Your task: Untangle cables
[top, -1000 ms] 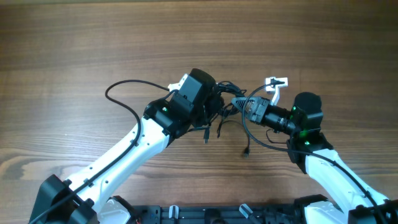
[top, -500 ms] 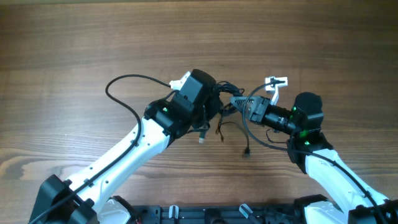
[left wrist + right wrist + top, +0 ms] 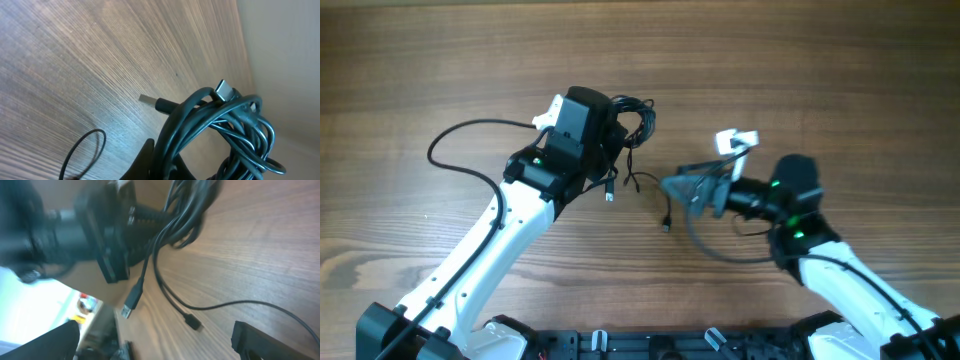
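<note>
My left jaws are pressed together on the cables (image 3: 634, 118), a tight black coil held just left of the middle of the desk (image 3: 840, 60), a little toward the far edge. Two cords trail out of the coil toward the near edge: one ends in a flat plug (image 3: 610, 196) just beside my left arm (image 3: 510, 225), the other runs on to a small plug (image 3: 666, 226) that lies between my two arms. My left wrist view shows the coil close up, many loops wound through one another, with a silver tip (image 3: 225, 90) poking out on top. My right jaws are spread wide, one of the fingers (image 3: 267, 340) at each lower corner of my right wrist view; they point at the coil from the right, near it but apart. Overhead they are blurred.
</note>
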Motion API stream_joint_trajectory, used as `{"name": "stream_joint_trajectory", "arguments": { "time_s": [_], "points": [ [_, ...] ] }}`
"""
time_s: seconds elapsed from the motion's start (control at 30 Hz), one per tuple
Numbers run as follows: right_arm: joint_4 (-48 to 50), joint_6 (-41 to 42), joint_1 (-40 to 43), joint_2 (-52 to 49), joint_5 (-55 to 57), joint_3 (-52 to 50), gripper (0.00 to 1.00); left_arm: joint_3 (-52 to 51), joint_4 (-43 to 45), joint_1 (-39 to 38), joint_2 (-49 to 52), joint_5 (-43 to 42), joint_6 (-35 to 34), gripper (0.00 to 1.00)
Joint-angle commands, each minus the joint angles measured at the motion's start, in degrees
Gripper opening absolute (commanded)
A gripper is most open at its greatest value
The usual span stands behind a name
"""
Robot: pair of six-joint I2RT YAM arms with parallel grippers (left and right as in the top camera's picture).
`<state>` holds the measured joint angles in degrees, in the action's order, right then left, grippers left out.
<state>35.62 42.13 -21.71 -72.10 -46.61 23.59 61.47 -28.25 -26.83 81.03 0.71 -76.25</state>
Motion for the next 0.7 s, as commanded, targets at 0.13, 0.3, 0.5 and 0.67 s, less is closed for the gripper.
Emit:
{"name": "stream_joint_trajectory", "arguments": {
  "time_s": [0.13,0.3,0.5,0.67],
  "points": [
    [3.5,-9.1,-15.7,0.3,33.4,0.1,1.00,0.7,-5.0,0.3,-1.2,1.7,-21.8,0.04],
    [3.6,-6.4,-19.1,0.3,33.7,0.1,0.99,0.7,-6.3,0.3,-1.2,1.7,-23.7,0.04],
    [2.7,16.0,-20.5,0.3,29.7,0.2,0.70,0.7,-6.4,0.3,-1.2,2.0,-26.2,0.04],
    [2.6,40.3,-20.5,0.3,26.7,0.1,0.54,0.7,-6.3,0.2,-1.2,2.0,-26.3,0.04]
  ]
}}
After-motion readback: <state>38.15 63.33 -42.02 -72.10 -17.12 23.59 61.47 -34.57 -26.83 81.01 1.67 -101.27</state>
